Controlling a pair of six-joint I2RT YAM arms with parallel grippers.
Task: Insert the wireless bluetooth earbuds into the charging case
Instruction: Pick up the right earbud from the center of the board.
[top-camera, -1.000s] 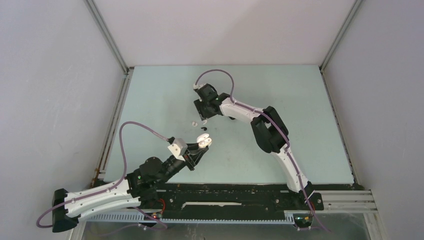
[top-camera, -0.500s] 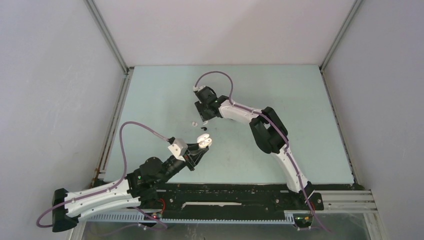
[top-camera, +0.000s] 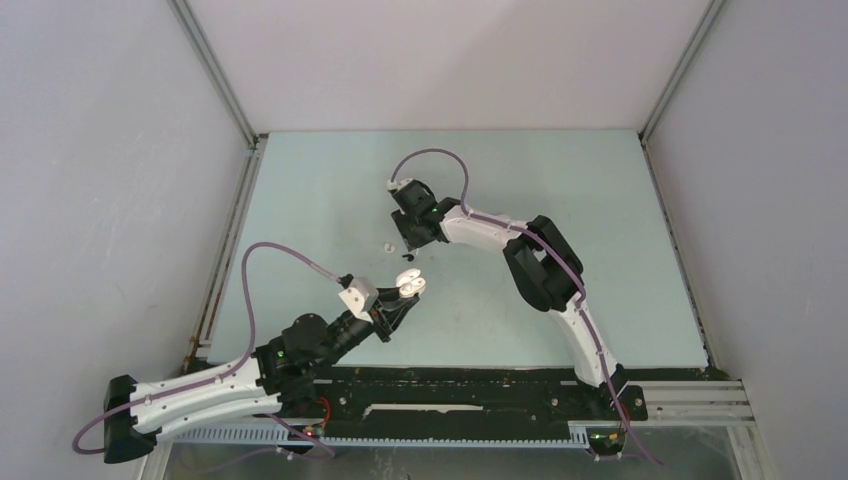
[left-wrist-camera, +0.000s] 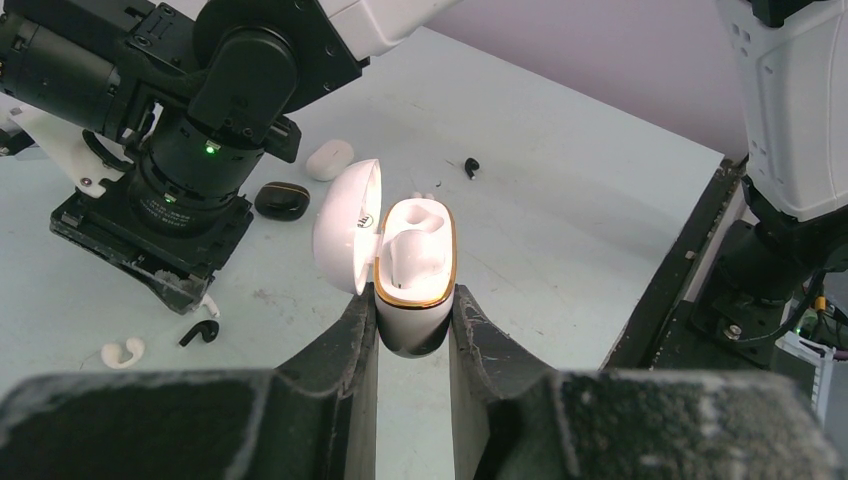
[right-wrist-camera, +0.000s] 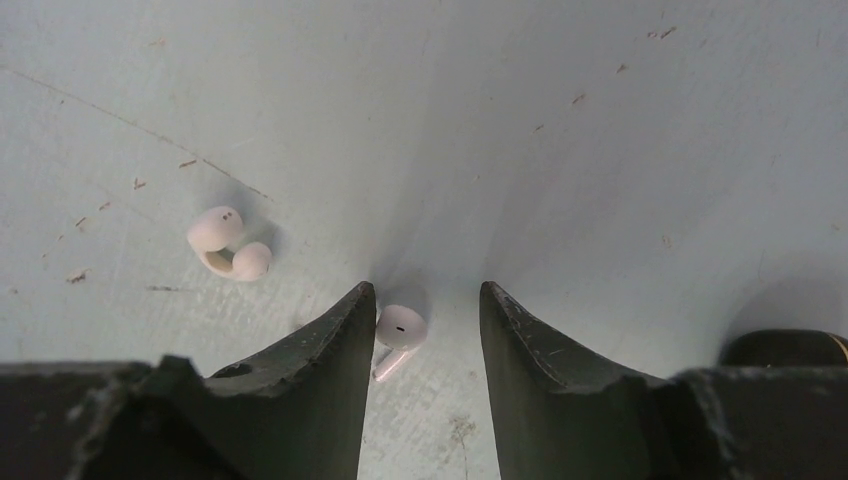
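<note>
Left wrist: left pincer (left-wrist-camera: 413, 305) grasping the open case (left-wrist-camera: 415, 262), lid tipped back, above the counter (left-wrist-camera: 570, 200).
Right wrist: right pincer (right-wrist-camera: 428, 295) closing, fingers either side of a white earbud (right-wrist-camera: 398, 330) lying on the counter.
Nearby: second earbud (right-wrist-camera: 228, 243), white, apart.

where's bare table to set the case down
Bare: the table right of the right arm, and the far strip by the back wall. Crowded: between the right gripper and the case in the left gripper, where earbuds lie.
</note>
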